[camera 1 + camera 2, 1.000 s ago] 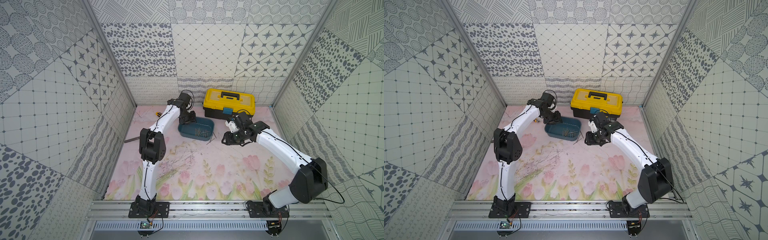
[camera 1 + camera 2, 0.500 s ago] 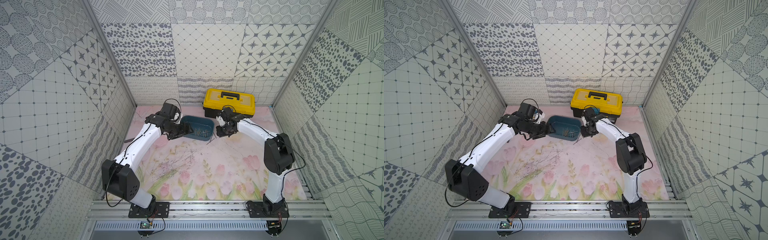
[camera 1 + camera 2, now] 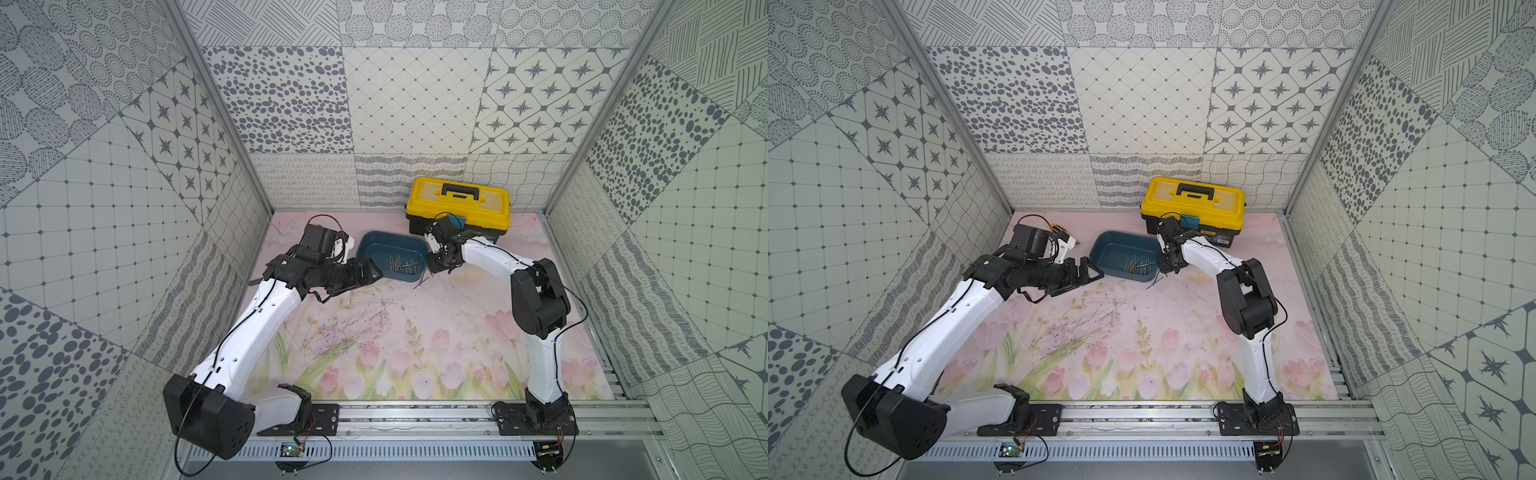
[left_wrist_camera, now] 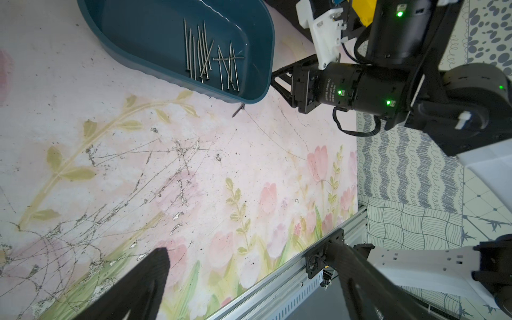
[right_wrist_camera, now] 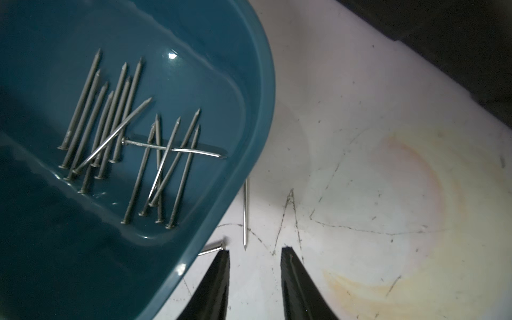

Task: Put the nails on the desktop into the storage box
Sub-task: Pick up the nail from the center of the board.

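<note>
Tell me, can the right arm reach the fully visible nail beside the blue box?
Probably yes: the right gripper hovers open by that nail, nothing between, though the storage box crowds it.

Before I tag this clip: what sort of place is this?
Probably a robot test cell: patterned wall panels box in a tulip-print desktop, with a left arm and right arm on an aluminium rail.

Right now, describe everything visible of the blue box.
The blue box is a shallow, lidless tub of glossy teal plastic with rounded corners. It sits flat on the flowered table, just in front of the yellow toolbox. Over a dozen nails lie toward one end inside. Two loose nails lie outside by its rim, where the right gripper hovers open.
</note>
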`<action>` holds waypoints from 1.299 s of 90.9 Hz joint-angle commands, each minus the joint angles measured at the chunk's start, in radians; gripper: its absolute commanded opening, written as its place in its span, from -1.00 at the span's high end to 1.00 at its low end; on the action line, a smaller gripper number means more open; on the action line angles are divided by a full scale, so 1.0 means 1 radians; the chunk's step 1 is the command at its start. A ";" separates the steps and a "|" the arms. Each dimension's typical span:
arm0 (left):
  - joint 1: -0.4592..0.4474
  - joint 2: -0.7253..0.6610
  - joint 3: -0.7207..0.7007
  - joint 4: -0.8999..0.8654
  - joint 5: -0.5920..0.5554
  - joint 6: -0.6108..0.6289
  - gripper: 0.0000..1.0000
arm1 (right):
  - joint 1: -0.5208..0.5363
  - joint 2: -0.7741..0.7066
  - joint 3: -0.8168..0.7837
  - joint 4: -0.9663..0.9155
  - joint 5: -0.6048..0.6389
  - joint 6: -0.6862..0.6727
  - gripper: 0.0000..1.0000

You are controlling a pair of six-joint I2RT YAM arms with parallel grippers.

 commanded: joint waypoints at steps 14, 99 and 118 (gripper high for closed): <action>0.018 -0.017 -0.014 -0.035 0.002 0.031 -0.99 | 0.019 0.060 0.030 0.033 0.006 0.005 0.27; 0.042 0.019 -0.026 0.011 0.022 -0.042 -0.99 | -0.015 0.007 -0.126 0.049 -0.010 0.059 1.00; 0.044 0.009 -0.152 0.259 0.146 -0.213 -0.99 | -0.040 -0.202 -0.287 0.062 -0.183 0.107 1.00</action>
